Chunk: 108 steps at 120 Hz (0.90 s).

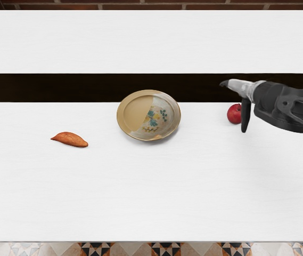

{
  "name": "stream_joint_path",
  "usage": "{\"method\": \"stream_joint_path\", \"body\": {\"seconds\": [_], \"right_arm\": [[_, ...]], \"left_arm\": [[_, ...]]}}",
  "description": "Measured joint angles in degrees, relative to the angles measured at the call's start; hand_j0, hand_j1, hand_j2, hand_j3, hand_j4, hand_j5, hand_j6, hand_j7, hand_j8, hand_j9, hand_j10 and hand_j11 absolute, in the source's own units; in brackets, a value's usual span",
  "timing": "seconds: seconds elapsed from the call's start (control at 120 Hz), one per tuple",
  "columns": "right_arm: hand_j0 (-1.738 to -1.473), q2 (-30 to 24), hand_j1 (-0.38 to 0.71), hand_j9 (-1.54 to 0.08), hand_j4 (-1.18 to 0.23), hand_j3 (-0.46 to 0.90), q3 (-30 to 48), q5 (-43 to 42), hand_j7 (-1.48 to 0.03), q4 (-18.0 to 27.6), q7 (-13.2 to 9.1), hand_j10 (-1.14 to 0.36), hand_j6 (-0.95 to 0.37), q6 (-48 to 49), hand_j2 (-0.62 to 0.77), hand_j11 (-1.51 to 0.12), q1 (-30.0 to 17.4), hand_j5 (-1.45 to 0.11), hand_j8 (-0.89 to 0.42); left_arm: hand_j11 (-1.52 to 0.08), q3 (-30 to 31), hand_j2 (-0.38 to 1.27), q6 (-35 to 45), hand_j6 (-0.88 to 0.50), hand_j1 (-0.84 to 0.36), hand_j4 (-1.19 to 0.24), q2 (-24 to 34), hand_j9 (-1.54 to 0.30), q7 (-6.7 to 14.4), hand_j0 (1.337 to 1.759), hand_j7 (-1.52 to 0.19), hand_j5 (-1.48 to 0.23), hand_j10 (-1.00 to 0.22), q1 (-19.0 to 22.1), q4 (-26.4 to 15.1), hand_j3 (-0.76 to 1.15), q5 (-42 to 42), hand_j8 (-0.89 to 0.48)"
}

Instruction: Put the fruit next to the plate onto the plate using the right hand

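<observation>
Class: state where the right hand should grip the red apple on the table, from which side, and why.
Probably best: grip the apple across its widest middle, coming from above on the side away from the plate. It is round, stands free on the table, and the open right hand is beside that flank.

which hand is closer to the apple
Right. The right hand is open just right of the apple, not holding it; the left hand is out of view.
</observation>
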Motion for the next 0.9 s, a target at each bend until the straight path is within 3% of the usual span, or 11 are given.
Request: {"method": "stream_joint_path", "body": {"seconds": [0.233,0.692,0.9], "right_arm": [[-1.658,0.7,-0.16,-0.21,-0.17,0.0,-1.2,-0.6,-0.21,-1.8,0.0,-0.17,-0.17,-2.2,-0.03,-0.21,-1.7,-0.21,-0.17],[-1.658,4.5,-0.07,-0.31,-0.24,0.0,-2.4,-0.7,-0.31,-7.5,0.0,-0.24,-0.24,-4.5,-0.04,-0.31,-2.0,-0.31,-0.24],[-1.658,4.8,-0.03,-0.34,-0.27,0.0,-2.5,-0.8,-0.34,-5.5,0.0,-0.27,-0.27,-5.5,-0.05,-0.34,-2.1,-0.34,-0.27]], "left_arm": [[-0.32,0.0,0.05,0.0,-0.24,0.06,-0.24,0.0,-0.32,0.0,1.658,-0.32,-0.32,-0.24,0.0,0.0,0.0,0.0,-0.24],[-0.32,0.0,0.05,0.0,-0.24,0.06,-0.24,0.0,-0.32,0.0,1.658,-0.32,-0.32,-0.24,0.0,0.0,0.0,0.0,-0.24],[-0.32,0.0,0.05,0.0,-0.24,0.06,-0.24,0.0,-0.32,0.0,1.658,-0.32,-0.32,-0.24,0.0,0.0,0.0,0.0,-0.24]]}}
